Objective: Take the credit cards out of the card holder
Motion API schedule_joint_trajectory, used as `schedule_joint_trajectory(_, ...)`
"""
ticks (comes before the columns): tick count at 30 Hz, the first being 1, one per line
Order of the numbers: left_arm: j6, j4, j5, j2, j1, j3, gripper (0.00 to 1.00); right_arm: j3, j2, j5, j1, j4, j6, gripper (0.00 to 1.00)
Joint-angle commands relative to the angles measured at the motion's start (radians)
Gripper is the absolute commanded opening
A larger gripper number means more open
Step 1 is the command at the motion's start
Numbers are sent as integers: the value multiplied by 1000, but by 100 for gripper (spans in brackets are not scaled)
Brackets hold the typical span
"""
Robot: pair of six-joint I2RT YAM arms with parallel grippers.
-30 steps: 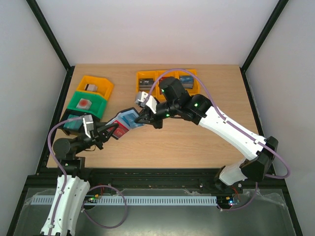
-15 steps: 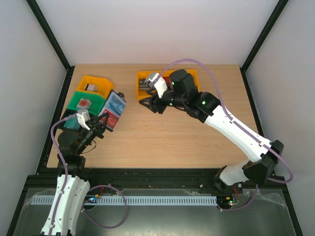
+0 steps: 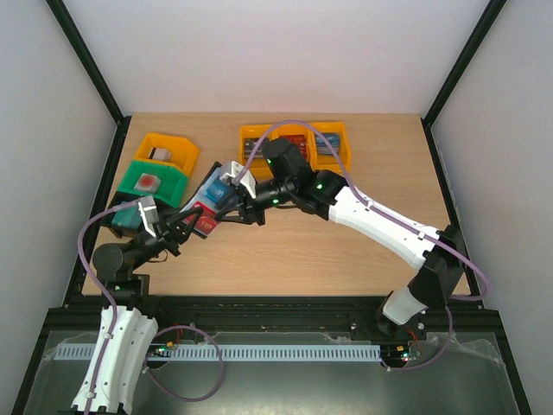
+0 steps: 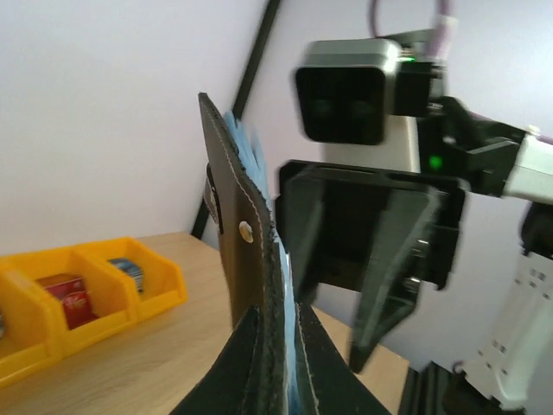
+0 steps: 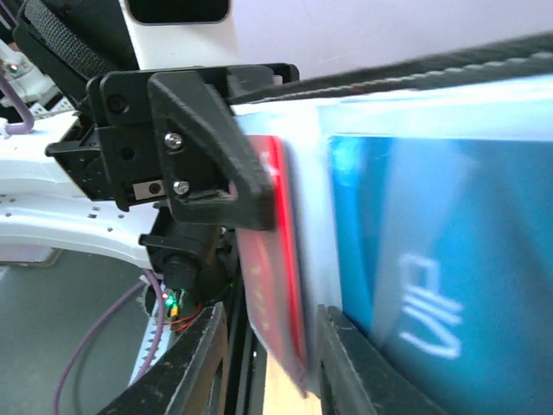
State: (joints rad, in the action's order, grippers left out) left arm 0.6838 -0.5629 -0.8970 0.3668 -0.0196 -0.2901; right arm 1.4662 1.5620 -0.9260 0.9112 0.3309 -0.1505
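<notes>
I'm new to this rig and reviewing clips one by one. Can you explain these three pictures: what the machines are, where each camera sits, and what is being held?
Two robot arms are bolted at the near edge of a wooden table. The overhead picture looks down from behind them, with the left arm on the left and the right arm on the right. The other two pictures come from a camera on each wrist.

A row of yellow bins stands at the back. A single yellow bin and a green bin stand on the left.

The left end effector is shut on the black card holder and holds it upright above the table. The right end effector has its jaws apart around the edge of a red card, beside a blue card. It shows no firm grip yet.
</notes>
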Motion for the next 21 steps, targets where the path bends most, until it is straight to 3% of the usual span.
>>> schedule_joint_trajectory(1,5,-163,-156,-4,-5,1,2,12,0,-118,-23,-27,-16,26)
schedule_joint_trajectory(12,-36,-172,-183,10,-9,-19,2,14,44,-174,-25,-30,-7,16)
schedule_joint_trajectory(18,-33,-184,-178,14,-13,-19,2,20,68,-116,-9,-11,-13,13)
schedule_joint_trajectory(21,-30,-183,-188,12,-14,-18,2,17,66,-135,-9,-6,-20,5)
